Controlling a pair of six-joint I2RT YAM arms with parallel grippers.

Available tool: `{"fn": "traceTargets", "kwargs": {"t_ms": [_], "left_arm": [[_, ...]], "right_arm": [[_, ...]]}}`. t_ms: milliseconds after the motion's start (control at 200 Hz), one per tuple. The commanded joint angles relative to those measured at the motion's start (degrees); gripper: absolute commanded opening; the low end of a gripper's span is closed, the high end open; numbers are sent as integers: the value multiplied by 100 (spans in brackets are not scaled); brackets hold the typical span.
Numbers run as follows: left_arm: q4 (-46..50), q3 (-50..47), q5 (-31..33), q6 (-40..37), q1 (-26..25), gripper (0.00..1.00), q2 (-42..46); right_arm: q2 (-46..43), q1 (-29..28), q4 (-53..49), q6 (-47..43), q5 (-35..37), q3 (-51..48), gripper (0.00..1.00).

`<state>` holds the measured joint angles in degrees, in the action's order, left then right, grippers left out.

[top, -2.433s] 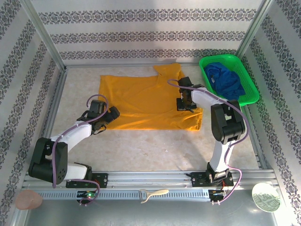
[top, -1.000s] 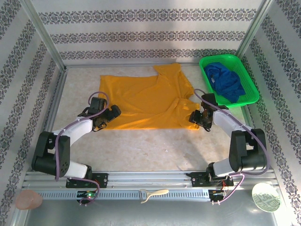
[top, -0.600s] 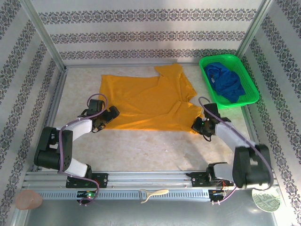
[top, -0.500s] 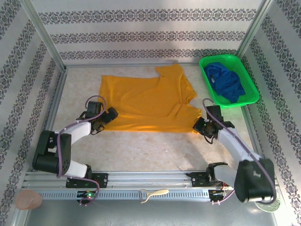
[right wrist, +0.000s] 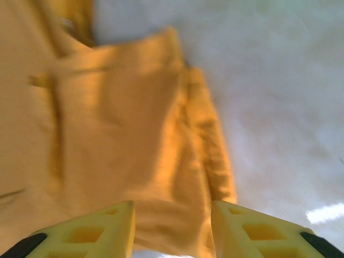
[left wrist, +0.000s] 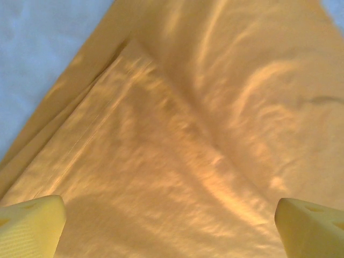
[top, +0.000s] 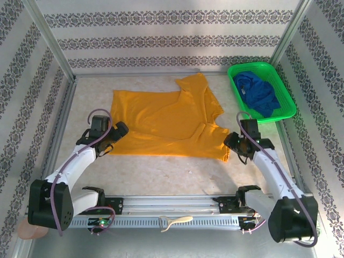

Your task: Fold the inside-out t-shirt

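To my far right, a green basket [top: 252,66] on the pale marbled table [top: 161,172] holds a crumpled blue garment [top: 259,94].

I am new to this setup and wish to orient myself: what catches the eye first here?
The orange-yellow t-shirt lies spread in the middle of the table, bright against the pale surface. At the far right stands a green basket holding a dark blue garment. The left gripper and right gripper sit by the shirt's near corners.
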<state>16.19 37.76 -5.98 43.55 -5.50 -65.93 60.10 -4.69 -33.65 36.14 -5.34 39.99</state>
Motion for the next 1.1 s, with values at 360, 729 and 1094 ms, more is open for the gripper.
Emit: {"fn": "traceTargets", "kwargs": {"t_ms": [360, 729, 1094], "left_arm": [[-388, 771, -204, -420, 113, 100, -1646], [-6, 942, 125, -407, 240, 100, -1509], [897, 1867, 400, -1061, 695, 100, -2338]], "right_arm": [[3738, -1285, -8, -1074, 225, 2793, 44], [4861, -1402, -1, -965, 374, 3511, 39], [4617, -1458, 91, -903, 175, 3691, 0]]}}
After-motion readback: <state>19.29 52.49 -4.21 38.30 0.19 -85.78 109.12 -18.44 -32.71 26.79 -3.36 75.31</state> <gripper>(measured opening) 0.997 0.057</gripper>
